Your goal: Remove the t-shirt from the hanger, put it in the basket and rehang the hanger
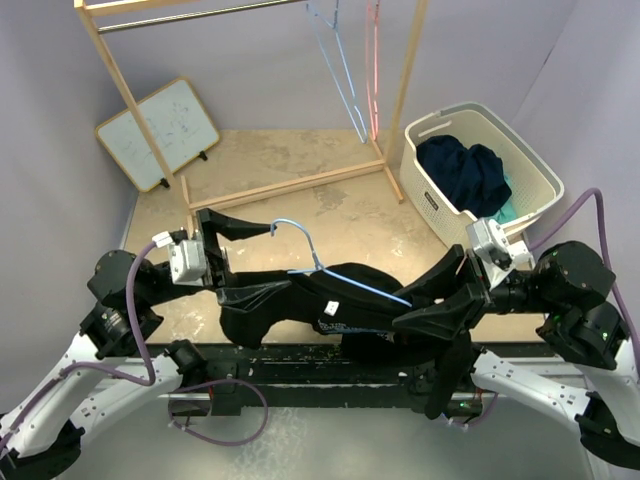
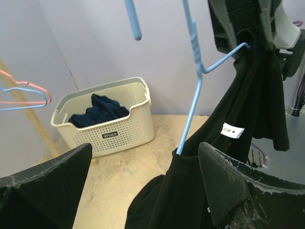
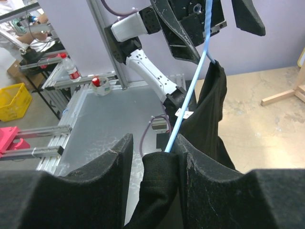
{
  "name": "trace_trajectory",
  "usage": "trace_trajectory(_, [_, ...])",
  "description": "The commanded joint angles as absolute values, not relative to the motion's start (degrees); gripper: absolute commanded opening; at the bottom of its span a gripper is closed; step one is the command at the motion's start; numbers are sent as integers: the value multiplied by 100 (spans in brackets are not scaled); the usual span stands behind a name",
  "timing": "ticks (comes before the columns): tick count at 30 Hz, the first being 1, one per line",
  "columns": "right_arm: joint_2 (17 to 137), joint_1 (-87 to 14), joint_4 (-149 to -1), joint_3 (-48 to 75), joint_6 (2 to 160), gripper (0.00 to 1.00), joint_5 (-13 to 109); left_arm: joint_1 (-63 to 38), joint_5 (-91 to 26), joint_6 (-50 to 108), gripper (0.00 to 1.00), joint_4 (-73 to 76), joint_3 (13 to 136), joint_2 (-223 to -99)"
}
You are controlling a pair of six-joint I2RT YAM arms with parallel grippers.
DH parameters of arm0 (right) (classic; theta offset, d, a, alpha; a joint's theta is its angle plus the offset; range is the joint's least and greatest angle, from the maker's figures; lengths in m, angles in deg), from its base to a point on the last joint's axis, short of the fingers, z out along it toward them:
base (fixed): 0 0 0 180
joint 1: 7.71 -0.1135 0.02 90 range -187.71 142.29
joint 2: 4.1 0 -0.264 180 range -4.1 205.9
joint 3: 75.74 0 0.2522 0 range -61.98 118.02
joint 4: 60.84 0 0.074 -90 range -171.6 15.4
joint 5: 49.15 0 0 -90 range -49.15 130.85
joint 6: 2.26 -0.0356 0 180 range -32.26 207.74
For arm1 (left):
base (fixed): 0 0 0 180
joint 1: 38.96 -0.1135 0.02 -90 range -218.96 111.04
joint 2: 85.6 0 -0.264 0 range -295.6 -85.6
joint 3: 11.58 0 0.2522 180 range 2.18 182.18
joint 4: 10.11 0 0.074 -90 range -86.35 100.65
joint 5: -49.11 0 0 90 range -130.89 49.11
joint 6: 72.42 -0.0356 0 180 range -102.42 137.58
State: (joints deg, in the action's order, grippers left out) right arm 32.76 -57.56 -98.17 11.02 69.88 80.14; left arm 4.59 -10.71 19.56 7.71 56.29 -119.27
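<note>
A black t-shirt [image 1: 290, 310] hangs on a light blue hanger [image 1: 350, 282] between my two grippers, high over the table's near edge. My left gripper [image 1: 275, 258] is wide open around the hanger's left shoulder end. In the left wrist view [image 2: 145, 148] the t-shirt [image 2: 248, 95] and hanger [image 2: 190, 105] lie beside its right finger [image 2: 228, 186]. My right gripper [image 1: 410, 305] is at the other end. In the right wrist view [image 3: 155, 143] its jaws stand around the cloth-covered hanger [image 3: 190, 95] tip. The t-shirt [image 3: 209, 109] touches the right finger [image 3: 209, 176], with a gap at the left finger.
A white laundry basket [image 1: 445, 118] with dark blue clothes stands at the back right and shows in the left wrist view [image 2: 109, 133]. A wooden clothes rack [image 1: 290, 185] at the back holds a blue hanger [image 1: 345, 80] and a pink hanger [image 1: 375, 60]. A whiteboard [image 1: 160, 130] leans at the back left.
</note>
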Motion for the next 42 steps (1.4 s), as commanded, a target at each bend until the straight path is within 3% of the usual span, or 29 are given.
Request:
trace_trajectory(1, [3310,-5759,-9182,1093,6864,0,8148,454,-468,2327,93,-88,5462,-12074])
trace_trajectory(6, [3355,-5755,-8997,1001,6806,0,8176,449,32,2615,84,-404,5336,-12394])
trace_trajectory(9, [3405,-5755,-8948,992,6801,0,8198,454,227,2689,71,-512,5315,-12591])
trace_trajectory(12, [3432,-5755,-8947,1005,6805,0,8154,450,335,2665,48,-460,5367,-12732])
trace_trajectory(15, [3439,-5756,-9159,1089,6906,0,7946,454,185,2441,6,33,5571,-12774])
trace_trajectory(16, [3439,-5755,-9332,1157,7006,0,7723,452,59,2302,0,305,5656,-12743])
trace_trajectory(17, [3451,-5755,-9574,1252,7116,0,7314,452,-174,2143,0,578,5749,-12692])
trace_trajectory(21, [3448,-5755,-10410,1401,7335,39,6322,448,-859,1776,0,1589,5885,-12209])
trace_trajectory(25, [3399,-5755,-10857,1361,7511,61,5818,450,-1282,1651,0,2221,5973,-11607])
trace_trajectory(32, [3386,-5755,-10881,1345,7550,73,5723,450,-1532,1525,0,2979,6297,-11316])
trace_trajectory(42, [3532,-5755,-10395,929,7711,73,5554,454,-1489,1666,0,2905,6312,-11211])
